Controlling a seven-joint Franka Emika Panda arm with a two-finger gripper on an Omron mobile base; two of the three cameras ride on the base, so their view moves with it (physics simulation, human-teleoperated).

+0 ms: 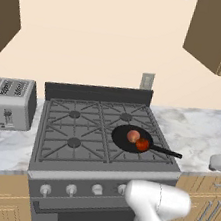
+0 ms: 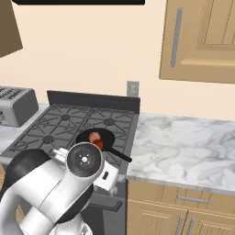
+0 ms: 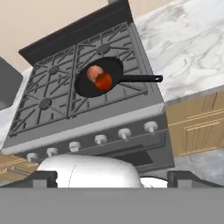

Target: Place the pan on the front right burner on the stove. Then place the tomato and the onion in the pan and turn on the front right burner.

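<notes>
Nearest the camera in the hand view, the gripper (image 3: pixel 112 179) was seen with its two dark fingertips (image 3: pixel 43 178) set wide apart at the lower edge; nothing was held between them. It was held high in front of the stove (image 1: pixel 47 168), well apart from the pan.

Just beyond, a row of round silver knobs (image 3: pixel 101 139) was seen along the stove's front panel. Above that, the dark cast grates were laid over four burners. The pan (image 1: pixel 124 139) was set on the front right burner (image 3: pixel 89 89), its long thin handle (image 1: pixel 166 152) pointed to the right, out over the edge of the marble counter (image 1: pixel 205 132). Inside the pan, the tomato (image 1: pixel 142 145) and the onion (image 1: pixel 133 135) were seen touching, the tomato nearer the handle and the onion just behind it, toward the back panel (image 1: pixel 97 94). No flame could be made out under the pan.

To the left of the stove, a silver toaster (image 1: pixel 7 101) was stood on the counter. Farther back, an outlet plate (image 1: pixel 147 80) was fixed to the cream wall, and wooden cabinets (image 2: pixel 202 39) were hung above.
</notes>
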